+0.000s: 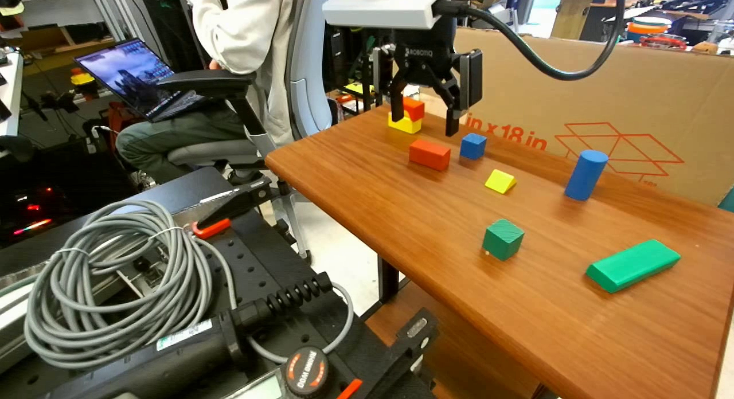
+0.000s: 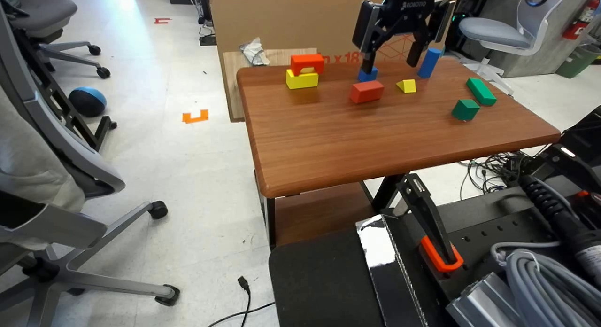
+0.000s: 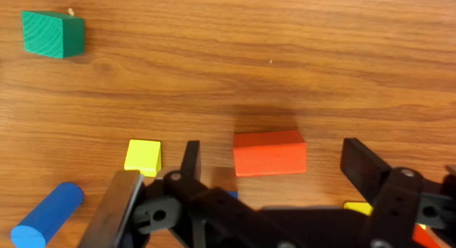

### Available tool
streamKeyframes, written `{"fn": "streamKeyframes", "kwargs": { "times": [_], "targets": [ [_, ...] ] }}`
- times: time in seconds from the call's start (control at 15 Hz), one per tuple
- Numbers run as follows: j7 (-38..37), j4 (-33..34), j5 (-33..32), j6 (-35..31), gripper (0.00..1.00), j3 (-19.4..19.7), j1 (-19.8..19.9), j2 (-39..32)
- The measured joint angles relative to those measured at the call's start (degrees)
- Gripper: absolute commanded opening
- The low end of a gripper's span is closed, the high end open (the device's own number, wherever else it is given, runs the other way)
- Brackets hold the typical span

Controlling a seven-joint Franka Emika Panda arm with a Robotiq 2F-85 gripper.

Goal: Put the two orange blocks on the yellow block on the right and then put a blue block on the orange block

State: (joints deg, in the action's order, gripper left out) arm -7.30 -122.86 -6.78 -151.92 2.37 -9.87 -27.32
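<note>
Tool lettered "ROBOTIQ"; cardboard: "in x 18 in".

Clear: bare tabletop ran from the redder orange block to the near edge in an exterior view. Obstacles: blue cube stood just beyond that block; cardboard rose behind.
</note>
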Motion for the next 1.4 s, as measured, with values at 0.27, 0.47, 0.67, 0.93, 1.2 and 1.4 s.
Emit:
{"fn": "streamKeyframes", "kwargs": {
  "times": [0.27, 0.47, 0.67, 0.93, 1.2, 1.4],
  "targets": [
    [3.4, 0.4, 0.0, 0.0, 1.0, -0.4, 0.6, -1.1],
    [3.9, 1.3, -1.8, 0.0, 1.0, -0.3, 0.4, -2.4],
    [3.9, 3.0, -3.0, 0.0, 1.0, -0.1, 0.3, -4.0],
    [3.9, 5.6, -2.6, 0.0, 1.0, -1.1, 0.8, -6.5],
    [4.6, 7.6, -1.1, 0.0, 1.0, -3.2, 2.2, -8.7],
    [5.0, 8.9, -0.4, 0.0, 1.0, -3.6, 2.9, -9.9]
  ]
}}
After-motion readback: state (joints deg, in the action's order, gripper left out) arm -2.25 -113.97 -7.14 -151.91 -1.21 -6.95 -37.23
